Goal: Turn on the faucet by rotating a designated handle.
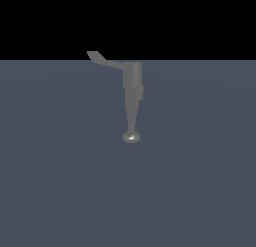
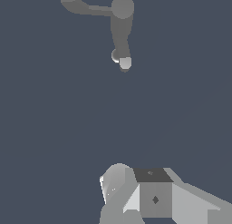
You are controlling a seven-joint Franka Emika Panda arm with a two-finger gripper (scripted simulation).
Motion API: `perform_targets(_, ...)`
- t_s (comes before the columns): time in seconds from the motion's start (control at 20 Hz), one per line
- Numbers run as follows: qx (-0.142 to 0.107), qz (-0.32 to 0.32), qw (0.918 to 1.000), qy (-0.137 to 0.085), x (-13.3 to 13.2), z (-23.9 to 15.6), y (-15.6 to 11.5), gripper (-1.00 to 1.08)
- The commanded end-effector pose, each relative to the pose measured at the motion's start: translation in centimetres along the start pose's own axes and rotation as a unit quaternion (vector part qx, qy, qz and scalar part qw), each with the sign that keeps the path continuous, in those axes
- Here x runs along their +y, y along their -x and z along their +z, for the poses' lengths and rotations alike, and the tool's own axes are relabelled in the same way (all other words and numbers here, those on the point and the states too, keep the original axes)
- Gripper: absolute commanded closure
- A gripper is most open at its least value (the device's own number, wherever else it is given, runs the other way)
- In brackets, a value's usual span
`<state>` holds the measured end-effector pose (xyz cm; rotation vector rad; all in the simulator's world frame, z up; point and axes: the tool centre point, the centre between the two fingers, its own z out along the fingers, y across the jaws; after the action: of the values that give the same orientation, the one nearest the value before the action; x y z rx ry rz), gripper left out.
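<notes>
on my exterior view i have the faucet (image 1: 132, 86) standing alone on the slate-blue floor (image 1: 55, 181), with the black backdrop (image 1: 200, 21) beginning just behind its top. i take the faucet's cylindrical body as my landmark: the spout (image 1: 131, 118) tapers away from it toward the camera and ends in a rounded shiny tip (image 1: 131, 137) that sits low against the floor. the handle (image 1: 105, 59) leaves the top of the body and runs out to the exterior view's left, thin and slightly curved, its widened end turned up against the black band. no part of the arm shows in this view, and nothing touches the faucet here. on my wrist view i look down on the same fixture from above: the round top of the body (image 2: 122, 6) is far from the camera, the handle (image 2: 84, 7) sticks out sideways from it, and the spout (image 2: 121, 39) comes from the body toward the gripper, finishing in its bright tip (image 2: 125, 63). the gripper (image 2: 136, 196) fills the near edge of this picture as pale blocky housing, well apart from the faucet with bare floor between them. its fingertips are not visible, so i cannot tell whether it is released or clenched; nothing is seen held in it.
</notes>
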<state>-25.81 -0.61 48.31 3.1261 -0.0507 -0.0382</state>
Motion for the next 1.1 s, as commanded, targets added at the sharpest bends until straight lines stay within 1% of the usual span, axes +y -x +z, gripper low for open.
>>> perform_targets(0.0,0.000,0.000,1.0000,0.000,0.0,0.0,0.0,1.08)
perform_targets(0.4,0.009,0.003,0.9999,-0.007,-0.2,-0.5,-0.9,1.08)
perform_targets(0.65,0.009,0.005,0.9999,-0.008,-0.3,-0.5,-1.0,1.08)
perform_targets(1.05,0.008,0.036,0.9992,-0.014,-0.5,-0.3,-2.5,1.08)
